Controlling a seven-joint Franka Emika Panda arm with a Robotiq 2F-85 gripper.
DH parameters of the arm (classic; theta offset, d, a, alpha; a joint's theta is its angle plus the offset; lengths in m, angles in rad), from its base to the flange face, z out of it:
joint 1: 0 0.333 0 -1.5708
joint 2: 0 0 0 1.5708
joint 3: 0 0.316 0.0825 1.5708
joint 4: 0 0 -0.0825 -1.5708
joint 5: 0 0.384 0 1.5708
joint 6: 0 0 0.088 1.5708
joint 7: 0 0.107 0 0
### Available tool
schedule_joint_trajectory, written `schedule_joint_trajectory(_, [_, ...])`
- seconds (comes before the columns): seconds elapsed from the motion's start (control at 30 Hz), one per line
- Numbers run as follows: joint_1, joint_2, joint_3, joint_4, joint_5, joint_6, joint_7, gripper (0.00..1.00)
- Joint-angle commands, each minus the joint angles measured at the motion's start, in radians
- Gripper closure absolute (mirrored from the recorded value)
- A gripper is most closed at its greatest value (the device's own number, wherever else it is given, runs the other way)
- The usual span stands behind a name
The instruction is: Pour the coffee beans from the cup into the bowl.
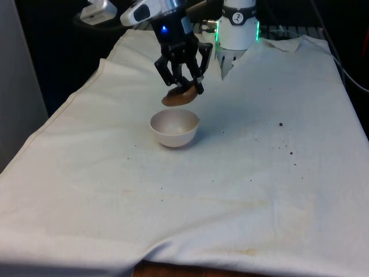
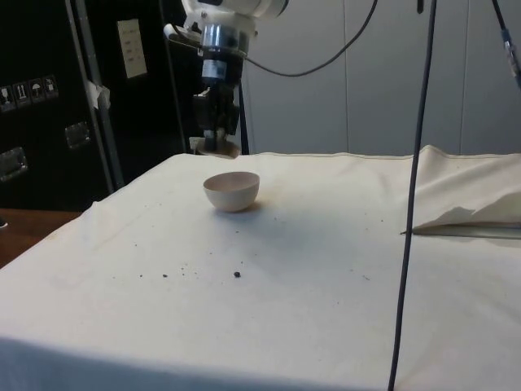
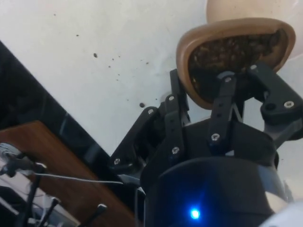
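Scattered dark specks (image 1: 281,124) lie on the white cloth (image 1: 230,196) toward the front view's right, well apart from the white bowl (image 1: 174,128). The gripper (image 1: 183,86) hangs just above the bowl's far rim, jaws clenched on the brown cup (image 1: 178,98), which is tilted slightly. Coffee beans (image 3: 232,49) are visible inside the cup in the wrist view

The table (image 1: 115,219) is covered by a white cloth (image 1: 242,190); a pale bowl (image 1: 174,128) and scattered coffee beans (image 1: 281,124) are borne on it
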Motion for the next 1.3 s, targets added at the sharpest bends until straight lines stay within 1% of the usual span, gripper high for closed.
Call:
schedule_joint_trajectory(0.0, [-0.008, 0.004, 0.003, 0.007, 0.017, -0.012, -0.012, 0.95])
schedule_joint_trajectory(0.07, [-0.008, 0.006, -0.004, 0.010, 0.047, -0.021, -0.037, 0.95])
schedule_joint_trajectory(0.1, [0.000, 0.005, -0.010, 0.005, 0.041, -0.012, -0.033, 0.95])
schedule_joint_trajectory(0.13, [-0.008, 0.007, -0.006, 0.010, 0.057, -0.024, -0.044, 0.95])
schedule_joint_trajectory(0.2, [-0.010, 0.008, -0.009, 0.012, 0.076, -0.031, -0.060, 0.95])
schedule_joint_trajectory(0.37, [-0.011, 0.012, -0.021, 0.015, 0.128, -0.048, -0.100, 0.95])
schedule_joint_trajectory(0.4, [-0.011, 0.013, -0.025, 0.016, 0.148, -0.056, -0.115, 0.95])
schedule_joint_trajectory(0.43, [-0.003, 0.010, -0.030, 0.010, 0.133, -0.045, -0.107, 0.95])
schedule_joint_trajectory(0.47, [-0.011, 0.014, -0.027, 0.016, 0.157, -0.058, -0.122, 0.95])
schedule_joint_trajectory(0.67, [-0.011, 0.013, -0.043, 0.011, 0.226, -0.081, -0.175, 0.95])
schedule_joint_trajectory(0.7, [-0.004, 0.014, -0.048, 0.010, 0.214, -0.073, -0.168, 0.95])
schedule_joint_trajectory(0.73, [-0.011, 0.013, -0.046, 0.010, 0.235, -0.086, -0.182, 0.95])
schedule_joint_trajectory(0.9, [-0.011, 0.013, -0.059, 0.004, 0.283, -0.106, -0.223, 0.95])
schedule_joint_trajectory(0.93, [-0.011, 0.015, -0.064, 0.001, 0.304, -0.114, -0.240, 0.95])
schedule_joint_trajectory(1.0, [-0.011, 0.017, -0.070, 0.000, 0.324, -0.124, -0.256, 0.95])
schedule_joint_trajectory(1.03, [-0.004, 0.019, -0.076, 0.001, 0.316, -0.121, -0.252, 0.95])
schedule_joint_trajectory(1.07, [-0.011, 0.019, -0.074, -0.001, 0.334, -0.129, -0.264, 0.95])
schedule_joint_trajectory(1.27, [-0.012, 0.037, -0.095, 0.004, 0.394, -0.164, -0.303, 0.95])
